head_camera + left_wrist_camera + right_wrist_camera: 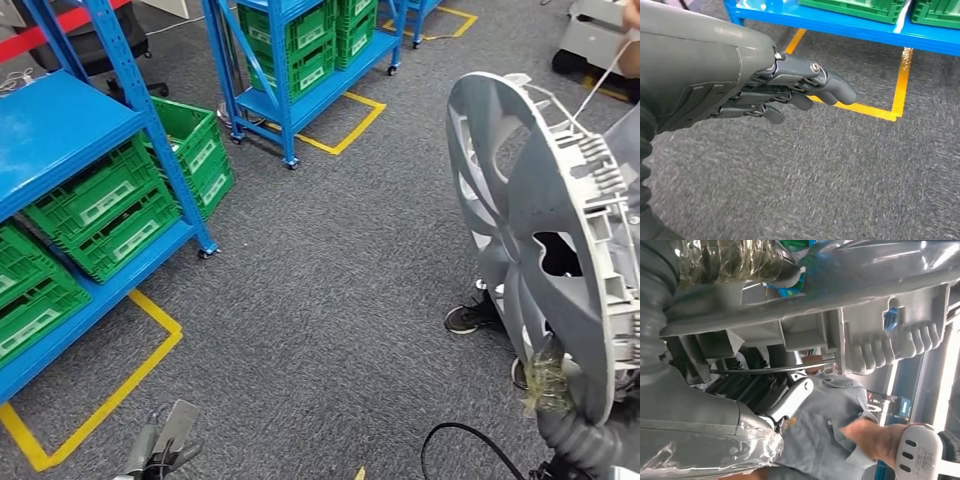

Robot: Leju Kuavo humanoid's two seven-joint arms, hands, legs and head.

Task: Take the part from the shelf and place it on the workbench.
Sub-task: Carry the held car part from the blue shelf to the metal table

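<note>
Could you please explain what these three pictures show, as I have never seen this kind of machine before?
This is a two-armed walking robot. The wide picture comes from its head, looking down at grey carpet with blue shelves holding green crates. The other two come from cameras at its wrists. Its right hand holds up a grey wheel cover, the part it is carrying. Its left hand holds nothing and hangs above the floor, fingers stretched out. A person in a grey shirt stands close behind the cover.

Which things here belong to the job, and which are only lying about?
Job: grey wheel cover, held by the right hand; blue shelf.
Lying about: green crates, yellow floor tape, black cable, person's shoe.
</note>
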